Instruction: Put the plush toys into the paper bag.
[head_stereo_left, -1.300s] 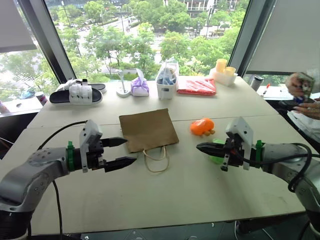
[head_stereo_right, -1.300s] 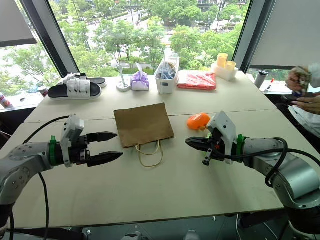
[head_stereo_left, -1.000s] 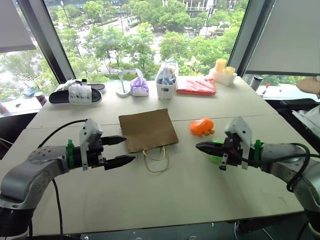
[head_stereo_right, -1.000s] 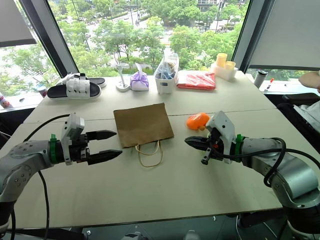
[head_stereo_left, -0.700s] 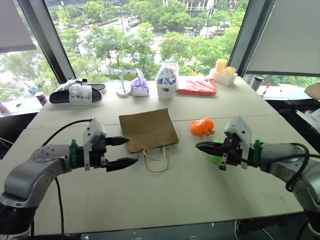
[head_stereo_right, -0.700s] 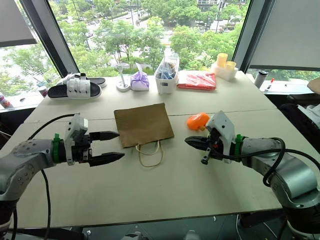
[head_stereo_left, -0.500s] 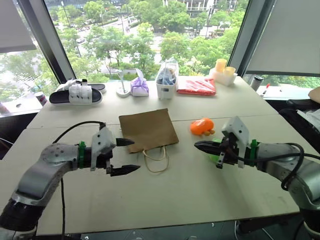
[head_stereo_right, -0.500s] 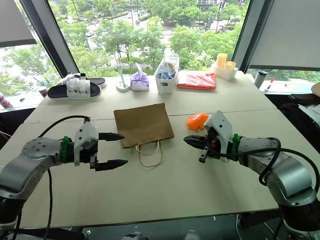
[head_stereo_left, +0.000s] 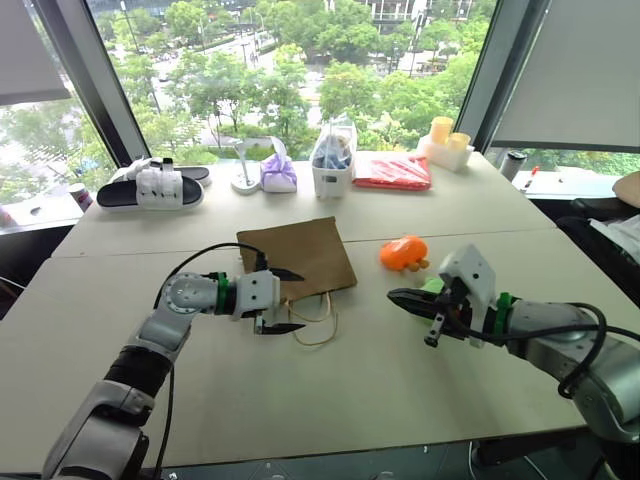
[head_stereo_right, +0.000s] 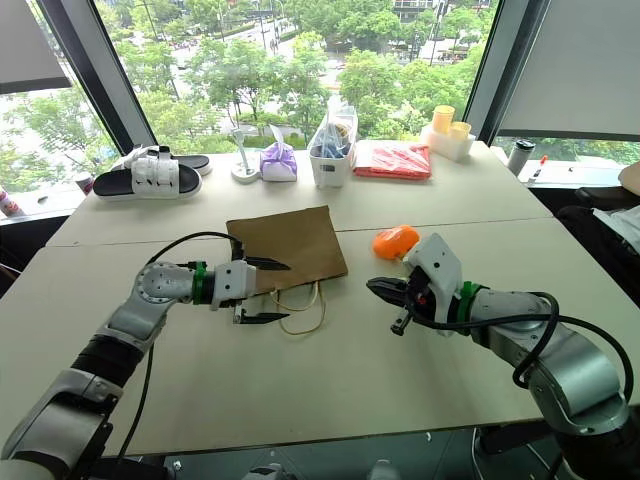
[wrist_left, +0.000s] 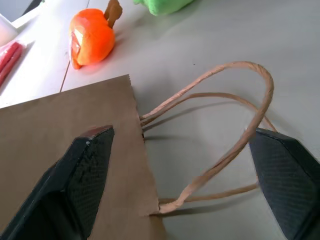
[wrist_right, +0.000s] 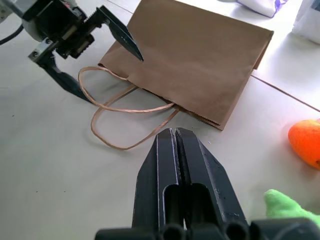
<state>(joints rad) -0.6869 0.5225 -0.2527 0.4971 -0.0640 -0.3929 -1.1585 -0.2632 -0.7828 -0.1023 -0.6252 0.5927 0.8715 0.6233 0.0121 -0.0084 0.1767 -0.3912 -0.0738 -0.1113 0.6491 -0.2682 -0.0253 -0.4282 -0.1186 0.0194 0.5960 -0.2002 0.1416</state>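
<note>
Two grippers: left gripper (head_stereo_left: 286, 301) wide, straddling the paper bag (head_stereo_left: 295, 257) mouth edge and handles (head_stereo_left: 318, 320); right gripper (head_stereo_left: 402, 298) closed, empty
Toys: orange plush (head_stereo_left: 404, 252), green plush (head_stereo_left: 433, 287) beside bag

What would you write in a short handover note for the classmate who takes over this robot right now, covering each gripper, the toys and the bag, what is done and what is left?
Left gripper: open, fingers straddling the mouth edge of the paper bag by its cord handles; nothing gripped yet.
Right gripper: shut, empty, hovering over the table near the toys.
Bag: lying flat, mouth toward the robot.
Orange plush toy and green plush toy: on the table, to the right of the bag.
Done: nothing bagged.
Left: open the bag, put both toys in.
</note>
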